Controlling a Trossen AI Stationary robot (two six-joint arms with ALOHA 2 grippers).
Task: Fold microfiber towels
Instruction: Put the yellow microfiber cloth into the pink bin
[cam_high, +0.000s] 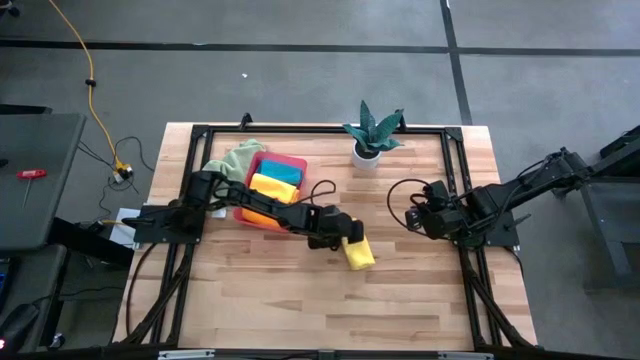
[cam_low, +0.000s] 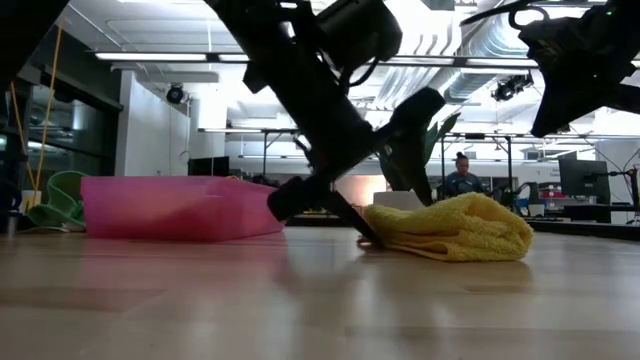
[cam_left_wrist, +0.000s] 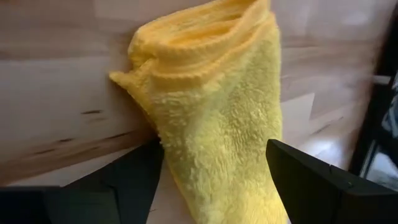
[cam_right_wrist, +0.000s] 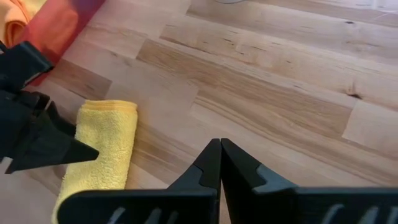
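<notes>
A folded yellow towel (cam_high: 359, 253) lies on the wooden table near the middle; it also shows in the low view (cam_low: 455, 228) and in the right wrist view (cam_right_wrist: 107, 149). My left gripper (cam_high: 347, 241) is open and low over it, with one finger on each long side of the towel (cam_left_wrist: 217, 124). My right gripper (cam_right_wrist: 219, 152) is shut and empty, held above the table to the right of the towel (cam_high: 413, 216). A pink tray (cam_high: 292, 163) holds yellow, teal and orange towels. A pale green towel (cam_high: 238, 158) lies against the tray's far left side. My left gripper comes at the yellow towel slanting down from the table's left. Its two fingers (cam_left_wrist: 134, 177) stand along the towel's long sides (cam_left_wrist: 180, 168), one on each side. The towel lies flat on the table. Whether the fingers touch it, I cannot tell.
A potted plant (cam_high: 370, 140) stands at the far side, right of the tray. Bare wood lies in front of the towel toward the near edge (cam_high: 330, 310). A black frame runs around the table (cam_high: 320, 128).
</notes>
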